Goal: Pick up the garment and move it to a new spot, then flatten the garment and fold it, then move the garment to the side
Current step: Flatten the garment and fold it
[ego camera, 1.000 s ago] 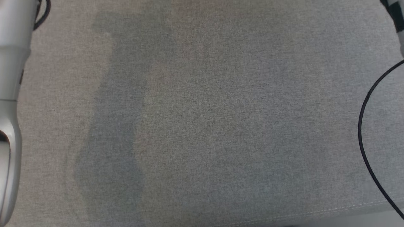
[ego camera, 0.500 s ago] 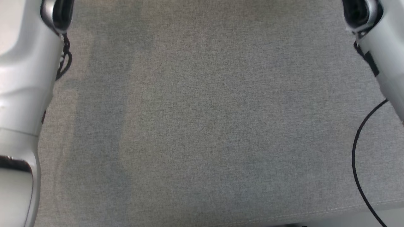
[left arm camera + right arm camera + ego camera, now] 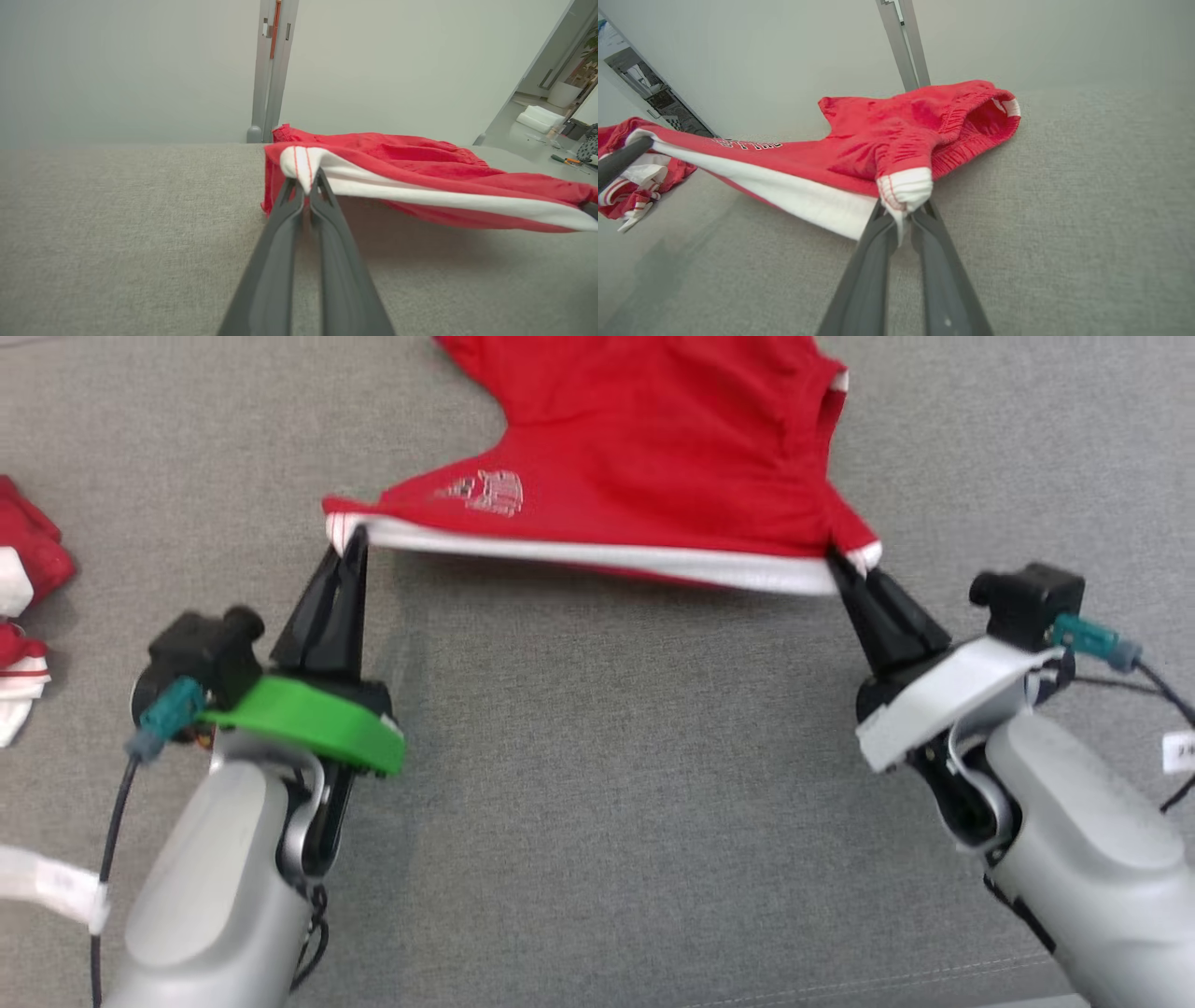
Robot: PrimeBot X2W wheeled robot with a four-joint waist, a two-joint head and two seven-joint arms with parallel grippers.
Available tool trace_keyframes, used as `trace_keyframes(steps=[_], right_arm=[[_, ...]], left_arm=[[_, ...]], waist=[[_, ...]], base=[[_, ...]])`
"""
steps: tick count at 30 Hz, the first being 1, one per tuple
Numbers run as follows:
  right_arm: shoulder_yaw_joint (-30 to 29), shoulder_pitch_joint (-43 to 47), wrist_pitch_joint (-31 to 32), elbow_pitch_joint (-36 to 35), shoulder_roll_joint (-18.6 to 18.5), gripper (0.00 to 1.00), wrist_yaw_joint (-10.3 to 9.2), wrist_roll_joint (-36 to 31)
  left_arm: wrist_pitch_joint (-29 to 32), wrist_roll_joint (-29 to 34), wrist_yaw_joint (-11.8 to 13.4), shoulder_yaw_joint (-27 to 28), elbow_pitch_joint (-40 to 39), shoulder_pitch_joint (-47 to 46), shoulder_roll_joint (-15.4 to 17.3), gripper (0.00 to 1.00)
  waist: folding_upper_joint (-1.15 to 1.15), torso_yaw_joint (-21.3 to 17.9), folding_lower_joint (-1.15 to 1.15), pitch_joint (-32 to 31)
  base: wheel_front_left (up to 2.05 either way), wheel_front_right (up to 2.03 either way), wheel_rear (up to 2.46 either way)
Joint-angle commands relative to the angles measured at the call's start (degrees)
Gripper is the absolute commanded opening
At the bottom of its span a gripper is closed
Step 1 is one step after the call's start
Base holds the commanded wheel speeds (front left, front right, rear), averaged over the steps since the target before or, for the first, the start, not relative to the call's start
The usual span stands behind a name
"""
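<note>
1 red-white clothes heap (image 3: pixel 28 560) lies well left of the garment (image 3: pixel 653 448).

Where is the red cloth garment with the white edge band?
Head view, top centre: the red garment rests on the grey fabric surface, its white band lifted taut between the left gripper and right gripper, each pinching a corner.

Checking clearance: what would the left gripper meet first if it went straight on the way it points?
The red garment: the left gripper is shut on its white hem, so likely more of that cloth.
</note>
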Motion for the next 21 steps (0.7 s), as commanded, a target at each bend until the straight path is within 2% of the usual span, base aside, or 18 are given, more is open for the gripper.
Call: trace_keyframes(steps=[1,10,17,21], right_arm=[[-0.6,3.0,-0.2,-1.1,-0.3,0.0,-0.12,-0.8],[-3.1,22.1,-0.2,-7.9,-0.3,0.0,-0.15,-3.5],[-9.2,33.8,1.5,-13.4,0.2,0.0,-0.18,-6.9],[-12.8,39.4,4.2,-17.2,1.8,0.0,-0.19,-8.2]], left_arm=[[-0.2,0.9,1.0,1.8,-1.2,3.4,0.7,0.0],[-0.2,3.5,0.1,6.5,-7.4,22.4,-2.5,0.0],[-0.2,5.4,-0.4,7.8,-8.5,30.3,-3.7,0.0],[-0.2,6.1,-0.2,9.2,-9.7,33.2,-4.2,0.0]], waist=[[0.0,-0.6,0.0,-3.3],[0.0,-0.1,0.0,-8.5],[0.0,0.5,0.0,-11.5],[0.0,0.6,0.0,-12.4]], base=[[0.0,0.0,0.0],[0.0,0.0,0.0],[0.0,0.0,0.0],[0.0,0.0,0.0]])
